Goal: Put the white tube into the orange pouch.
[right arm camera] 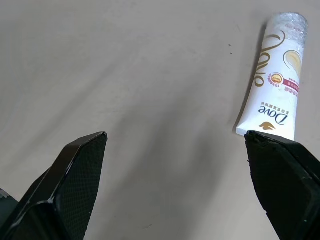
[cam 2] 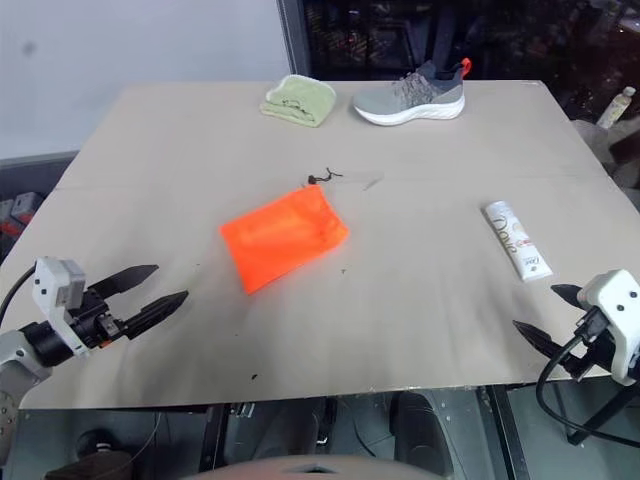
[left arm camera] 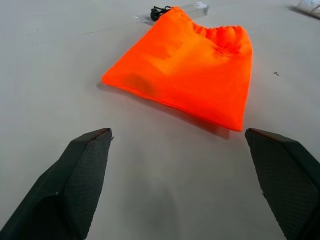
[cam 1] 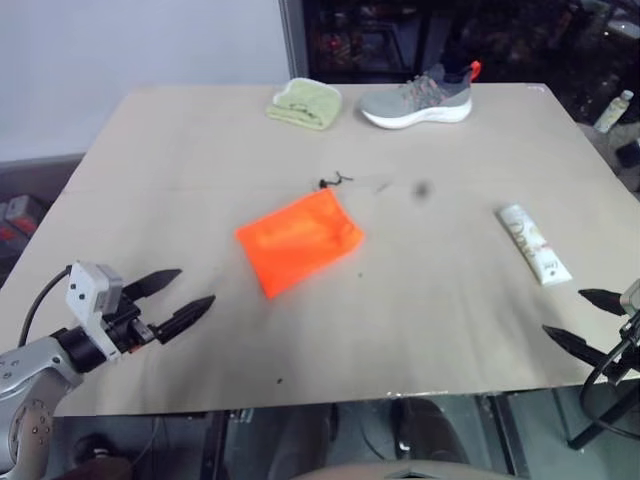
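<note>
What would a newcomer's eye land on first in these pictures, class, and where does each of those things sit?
The orange pouch stands out most, lying flat near the middle of the table with its black cord at the far corner. The white tube lies toward the robot's right, just ahead of the open right gripper, while the open left gripper hovers at the near left edge. At the far edge sit a grey shoe and a folded green cloth.

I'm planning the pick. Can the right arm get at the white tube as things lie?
Probably yes: the white tube lies alone on bare table just beyond the open right gripper.
</note>
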`<state>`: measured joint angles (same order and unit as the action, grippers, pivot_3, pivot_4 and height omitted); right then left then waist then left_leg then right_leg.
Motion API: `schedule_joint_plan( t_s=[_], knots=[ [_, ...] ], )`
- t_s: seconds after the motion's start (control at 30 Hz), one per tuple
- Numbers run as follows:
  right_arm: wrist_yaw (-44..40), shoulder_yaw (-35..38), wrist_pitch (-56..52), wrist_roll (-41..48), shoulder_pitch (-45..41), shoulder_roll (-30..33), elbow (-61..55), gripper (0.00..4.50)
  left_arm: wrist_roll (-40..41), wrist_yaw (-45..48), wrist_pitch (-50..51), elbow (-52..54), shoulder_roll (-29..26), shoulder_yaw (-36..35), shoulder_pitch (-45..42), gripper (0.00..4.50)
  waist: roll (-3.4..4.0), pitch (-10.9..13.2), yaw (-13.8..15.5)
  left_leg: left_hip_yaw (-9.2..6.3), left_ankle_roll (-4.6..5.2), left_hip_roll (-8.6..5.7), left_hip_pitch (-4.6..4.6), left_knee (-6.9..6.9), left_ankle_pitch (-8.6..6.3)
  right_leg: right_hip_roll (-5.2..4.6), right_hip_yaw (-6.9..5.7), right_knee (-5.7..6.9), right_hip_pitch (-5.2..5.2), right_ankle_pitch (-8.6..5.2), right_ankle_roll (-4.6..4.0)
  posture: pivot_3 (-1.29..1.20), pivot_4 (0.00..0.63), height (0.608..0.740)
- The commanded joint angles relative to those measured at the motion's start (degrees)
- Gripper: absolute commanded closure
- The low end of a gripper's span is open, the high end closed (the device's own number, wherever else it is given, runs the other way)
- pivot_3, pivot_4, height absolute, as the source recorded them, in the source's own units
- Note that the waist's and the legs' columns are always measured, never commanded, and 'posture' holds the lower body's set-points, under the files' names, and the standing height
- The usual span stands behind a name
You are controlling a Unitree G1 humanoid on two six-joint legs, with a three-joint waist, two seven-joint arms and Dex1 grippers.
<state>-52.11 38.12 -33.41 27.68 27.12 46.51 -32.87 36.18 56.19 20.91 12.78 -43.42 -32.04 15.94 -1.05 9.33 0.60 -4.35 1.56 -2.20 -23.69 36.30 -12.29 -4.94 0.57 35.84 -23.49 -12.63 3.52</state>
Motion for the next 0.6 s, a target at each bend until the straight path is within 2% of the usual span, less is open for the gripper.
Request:
schedule_joint_plan(
  t_s=[0.03, 0.3, 0.4, 0.5, 0.6],
  knots=[
    [0.3, 1.2, -0.2, 1.4, -0.9, 0.2, -1.2, 0.0, 1.5, -0.2, 0.9, 2.0, -0.9, -0.8, -1.4, 0.06, 0.0, 0.0, 0.1, 0.0, 0.0, 0.0, 0.0, 0.0, 0.0, 0.0, -0.01, 0.0, 0.0, 0.0, 0.0, 0.0, 0.15, 0.74],
    [1.9, -2.3, -1.5, 6.4, -5.5, -0.7, -4.6, 0.0, 1.2, -5.4, 3.8, 9.7, 0.4, 5.0, -6.5, 0.06, -0.04, 0.0, 0.2, 0.0, 0.01, 0.0, -0.01, 0.11, 0.01, 0.07, -0.03, 0.01, 0.05, 0.03, 0.02, 0.0, 0.15, 0.74],
    [2.4, -6.2, -1.3, 7.9, -8.0, -0.9, -7.6, 0.0, -3.3, -9.0, 2.9, 12.4, 0.7, 9.6, -8.2, 0.06, -0.04, 0.0, 0.2, 0.01, 0.01, 0.07, 0.0, 0.1, 0.01, 0.34, 0.0, 0.02, 0.04, 0.04, 0.02, 0.0, 0.15, 0.74],
    [3.5, -12.9, -0.5, 7.7, -12.1, -0.9, -9.6, 0.0, -10.2, -11.3, 1.1, 13.9, -0.1, 16.1, -10.5, 0.06, -0.04, 0.0, 0.2, 0.05, 0.01, 0.13, 0.04, 0.1, 0.01, 0.42, 0.04, 0.03, 0.06, 0.04, 0.01, 0.0, 0.15, 0.74],
    [5.1, -19.6, 0.3, 6.2, -17.2, -1.6, -10.1, 0.0, -16.0, -14.4, 0.1, 13.1, 1.5, 23.0, -14.9, 0.06, -0.04, 0.0, 0.3, 0.07, 0.01, 0.12, 0.03, 0.15, 0.01, 0.44, 0.03, 0.04, 0.07, 0.05, 0.02, 0.0, 0.15, 0.74]
  ],
)
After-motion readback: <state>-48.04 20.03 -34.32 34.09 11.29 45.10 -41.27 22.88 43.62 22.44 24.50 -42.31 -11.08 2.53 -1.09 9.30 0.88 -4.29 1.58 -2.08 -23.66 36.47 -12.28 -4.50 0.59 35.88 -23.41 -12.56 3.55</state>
